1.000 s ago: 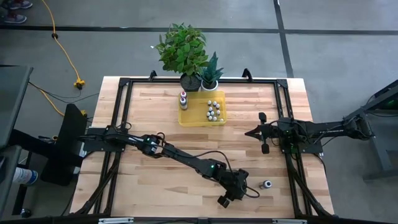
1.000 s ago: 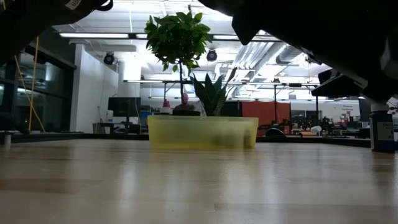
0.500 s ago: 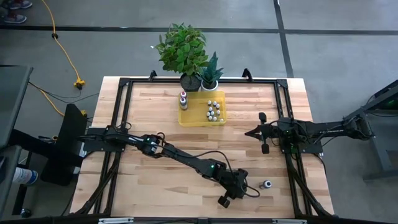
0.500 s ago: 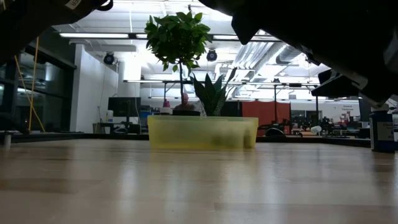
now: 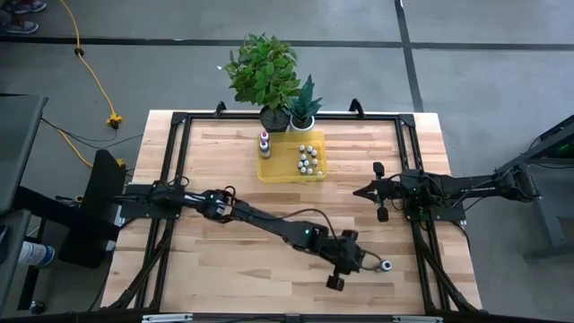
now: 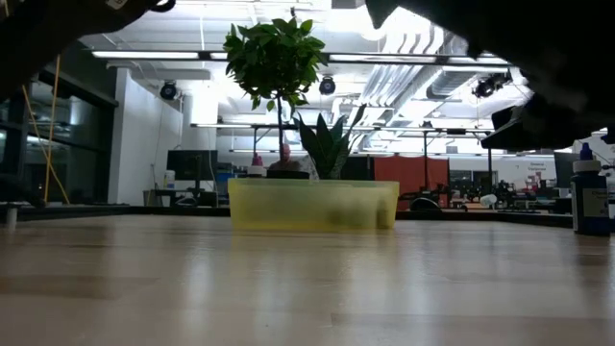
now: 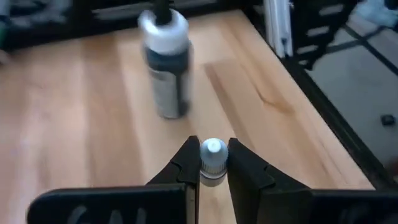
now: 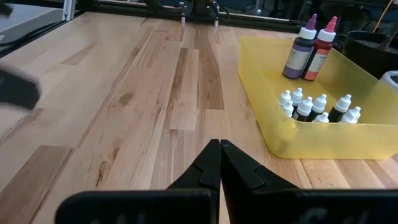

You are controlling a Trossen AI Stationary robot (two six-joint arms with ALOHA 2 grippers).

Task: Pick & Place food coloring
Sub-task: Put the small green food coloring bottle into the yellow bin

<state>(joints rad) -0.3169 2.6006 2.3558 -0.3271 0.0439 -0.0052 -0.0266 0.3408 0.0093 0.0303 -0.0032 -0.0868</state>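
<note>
My left gripper (image 7: 213,158) is shut on a tiny food coloring bottle (image 7: 212,151) with a whitish cap, near the table's near right corner (image 5: 366,263). Just beyond it a larger dark-bodied bottle (image 7: 165,62) with a white cap stands on its base on the wood (image 5: 385,266) (image 6: 588,192). Several more small bottles (image 8: 314,106) and two taller ones (image 8: 310,53) stand in the yellow tray (image 5: 273,170) at the far middle. My right gripper (image 8: 219,149) waits shut at the right side (image 5: 368,190), touching nothing. My left gripper pinches the tiny bottle between its two fingertips (image 7: 186,165), just under the whitish cap (image 7: 212,168). The fingers slant down at it from the table's left. The cap points up between the tips; the fingers hide the bottle's base, so I cannot tell whether it is clear of the wood.
Two potted plants (image 5: 269,76) stand at the far edge behind the tray. A black frame rail (image 5: 429,256) runs along the table's right side, close to the dark bottle. Open wood lies between the left gripper and the tray.
My left gripper has swung toward the table's right edge, closer to the dark bottle, and has risen: in the low view the arm has lifted away and the dark bottle's top now shows. The dark bottle has stayed in place.
</note>
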